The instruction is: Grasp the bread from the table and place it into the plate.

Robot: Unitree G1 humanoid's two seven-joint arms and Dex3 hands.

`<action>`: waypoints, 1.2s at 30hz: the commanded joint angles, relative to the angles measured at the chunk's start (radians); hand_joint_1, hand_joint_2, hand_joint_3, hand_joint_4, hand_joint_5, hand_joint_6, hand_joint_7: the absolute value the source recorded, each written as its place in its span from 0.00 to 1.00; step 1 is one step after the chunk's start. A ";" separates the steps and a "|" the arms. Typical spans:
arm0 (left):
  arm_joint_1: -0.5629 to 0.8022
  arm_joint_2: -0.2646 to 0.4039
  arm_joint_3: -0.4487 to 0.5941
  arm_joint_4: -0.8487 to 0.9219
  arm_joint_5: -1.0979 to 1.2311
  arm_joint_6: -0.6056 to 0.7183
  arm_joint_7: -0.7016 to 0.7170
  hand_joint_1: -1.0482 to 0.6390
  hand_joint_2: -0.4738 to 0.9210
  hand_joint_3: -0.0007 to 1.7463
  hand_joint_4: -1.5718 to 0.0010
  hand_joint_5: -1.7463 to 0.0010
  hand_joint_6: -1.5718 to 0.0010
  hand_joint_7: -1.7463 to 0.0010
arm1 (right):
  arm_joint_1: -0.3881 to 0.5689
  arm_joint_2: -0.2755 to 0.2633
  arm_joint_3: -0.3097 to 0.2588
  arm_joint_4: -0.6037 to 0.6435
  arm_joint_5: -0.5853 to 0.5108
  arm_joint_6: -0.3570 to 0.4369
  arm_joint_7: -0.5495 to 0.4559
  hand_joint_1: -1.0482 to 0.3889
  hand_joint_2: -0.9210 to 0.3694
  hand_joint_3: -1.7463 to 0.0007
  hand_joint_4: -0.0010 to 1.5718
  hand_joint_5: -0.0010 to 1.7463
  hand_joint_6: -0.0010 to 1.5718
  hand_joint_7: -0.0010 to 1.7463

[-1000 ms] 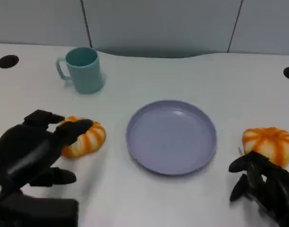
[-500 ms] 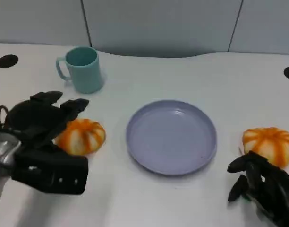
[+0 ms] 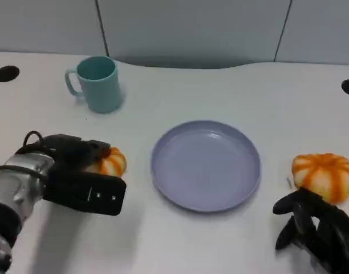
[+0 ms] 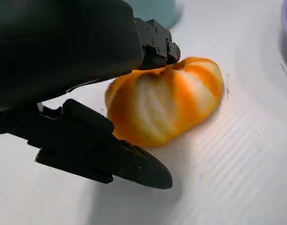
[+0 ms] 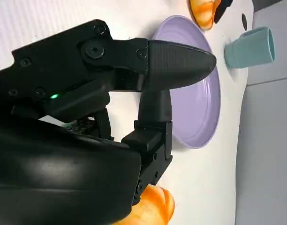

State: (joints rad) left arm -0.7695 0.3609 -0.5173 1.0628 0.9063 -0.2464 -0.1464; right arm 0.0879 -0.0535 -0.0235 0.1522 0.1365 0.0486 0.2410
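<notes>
An orange-and-white striped bread [image 3: 110,163] lies on the white table, left of the lilac plate [image 3: 206,165]. My left hand [image 3: 77,171] reaches over it from the left and hides most of it. In the left wrist view the bread [image 4: 171,103] sits between my fingers: the upper fingers [image 4: 155,44] touch its top and the thumb [image 4: 115,161] lies along its near side. The bread still rests on the table. A second striped bread [image 3: 324,176] lies right of the plate. Just in front of it my right hand [image 3: 317,228] hangs with fingers apart and holds nothing.
A teal mug [image 3: 97,83] stands at the back left, behind the left bread. Dark round holes [image 3: 5,73] mark the table's far corners. The right wrist view shows the plate [image 5: 204,103], the mug [image 5: 249,47] and the near bread [image 5: 155,208].
My left hand has swung in and lowered over the left bread, so its fingers now bracket it. The right hand has barely moved.
</notes>
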 commanded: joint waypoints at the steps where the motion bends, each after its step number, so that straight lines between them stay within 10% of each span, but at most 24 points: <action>1: -0.046 -0.052 -0.055 0.135 0.003 -0.007 0.098 0.18 0.91 0.00 1.00 1.00 0.94 0.99 | 0.031 -0.009 0.002 -0.033 -0.010 0.028 -0.017 0.53 0.00 0.66 0.35 0.99 0.28 0.86; 8: -0.070 -0.101 -0.094 0.225 -0.013 0.001 0.228 0.28 0.90 0.00 0.85 0.86 0.78 0.94 | 0.036 0.001 -0.003 -0.045 0.013 0.038 -0.013 0.53 0.00 0.66 0.34 0.99 0.28 0.86; 10: -0.064 -0.105 -0.092 0.238 -0.022 0.002 0.287 0.37 0.92 0.00 0.82 0.42 0.69 0.65 | 0.037 0.001 -0.001 -0.048 0.011 0.038 -0.016 0.52 0.00 0.67 0.35 1.00 0.28 0.87; 13: -0.044 -0.098 -0.088 0.253 -0.040 -0.031 0.408 0.48 0.97 0.02 0.67 0.06 0.73 0.12 | 0.040 0.003 -0.002 -0.046 0.019 0.029 -0.010 0.52 0.00 0.67 0.35 1.00 0.28 0.88; 19: -0.042 -0.091 -0.050 0.284 -0.118 -0.032 0.343 0.45 0.99 0.08 0.51 0.00 0.64 0.00 | 0.043 0.004 -0.003 -0.046 0.021 0.027 -0.008 0.51 0.00 0.68 0.37 1.00 0.28 0.88; 36: -0.023 -0.073 -0.017 0.275 -0.181 -0.070 0.353 0.49 1.00 0.10 0.55 0.00 0.66 0.00 | 0.043 0.003 0.000 -0.049 0.012 0.025 -0.012 0.52 0.00 0.66 0.36 1.00 0.28 0.88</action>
State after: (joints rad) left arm -0.8185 0.2711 -0.5282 1.3294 0.7266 -0.3163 0.2220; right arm 0.1240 -0.0442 -0.0184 0.1050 0.1477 0.0727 0.2324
